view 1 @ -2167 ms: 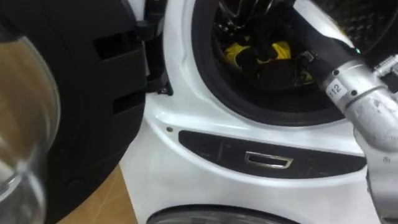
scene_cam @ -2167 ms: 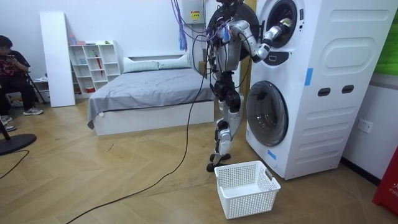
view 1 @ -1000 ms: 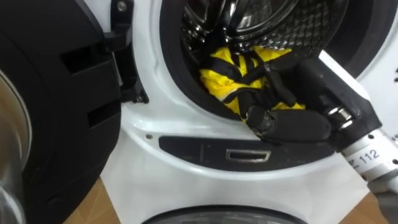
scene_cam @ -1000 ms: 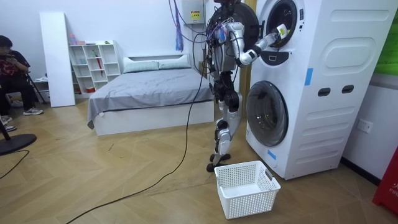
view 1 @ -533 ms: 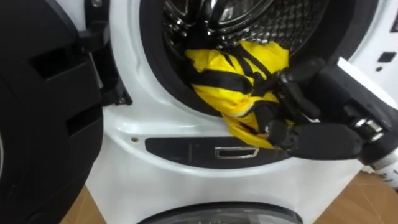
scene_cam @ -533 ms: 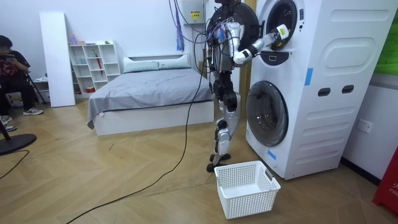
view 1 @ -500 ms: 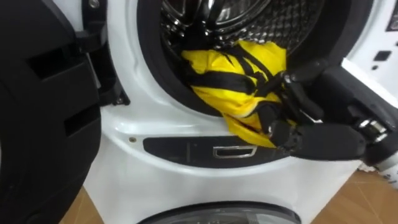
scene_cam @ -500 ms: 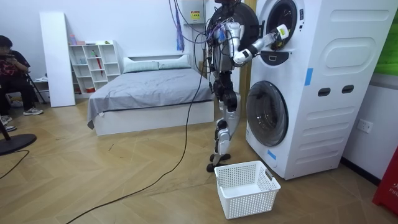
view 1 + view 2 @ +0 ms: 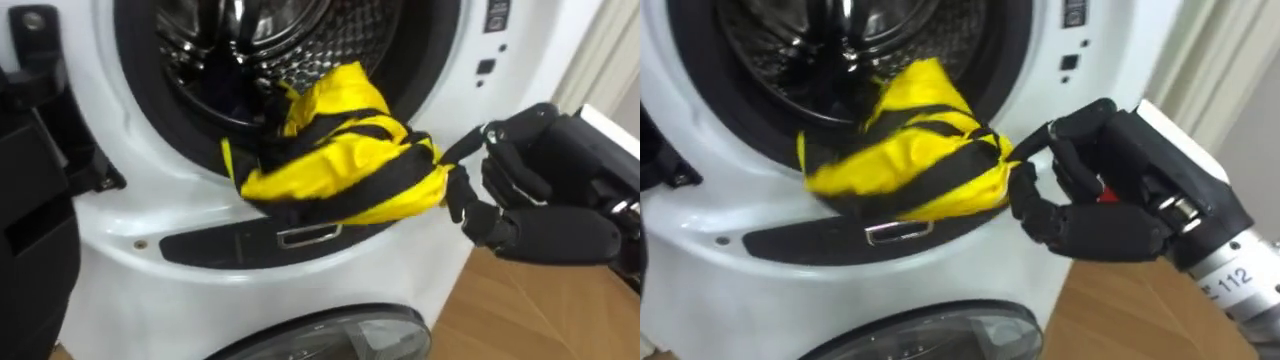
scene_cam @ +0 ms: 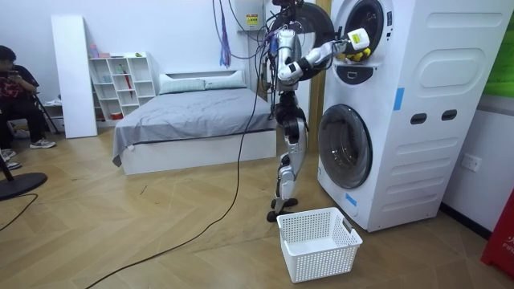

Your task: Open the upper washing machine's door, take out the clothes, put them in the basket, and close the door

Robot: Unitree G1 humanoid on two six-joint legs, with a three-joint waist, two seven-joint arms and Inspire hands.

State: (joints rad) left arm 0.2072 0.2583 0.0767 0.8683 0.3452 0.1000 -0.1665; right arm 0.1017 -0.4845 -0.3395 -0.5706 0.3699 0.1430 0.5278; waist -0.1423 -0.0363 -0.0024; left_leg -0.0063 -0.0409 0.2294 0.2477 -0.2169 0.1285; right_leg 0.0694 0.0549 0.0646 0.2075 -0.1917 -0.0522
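Note:
A yellow garment with black stripes (image 9: 340, 165) hangs half out of the upper drum (image 9: 250, 50) of the white stacked washing machine (image 10: 401, 112), draped over the drum's lower rim. My right hand (image 9: 530, 210) comes in from the right with its fingers curled on the garment's right edge. The right eye view shows the same garment (image 9: 910, 160) and right hand (image 9: 1100, 200). In the room view I stand upright in front of the machine, right arm raised to the upper drum, the garment (image 10: 353, 50) at its mouth.
The upper drum's black door (image 9: 30, 230) stands open at the left. Below is the lower drum's round glass door (image 9: 330, 340), shut. A white laundry basket (image 10: 317, 241) sits on the wooden floor by my feet. A bed (image 10: 193, 120) and a seated person (image 10: 16, 88) are farther back.
My right hand has drawn back to the right out of the drum, pulling the yellow garment over the rim. The head camera has shifted to the right.

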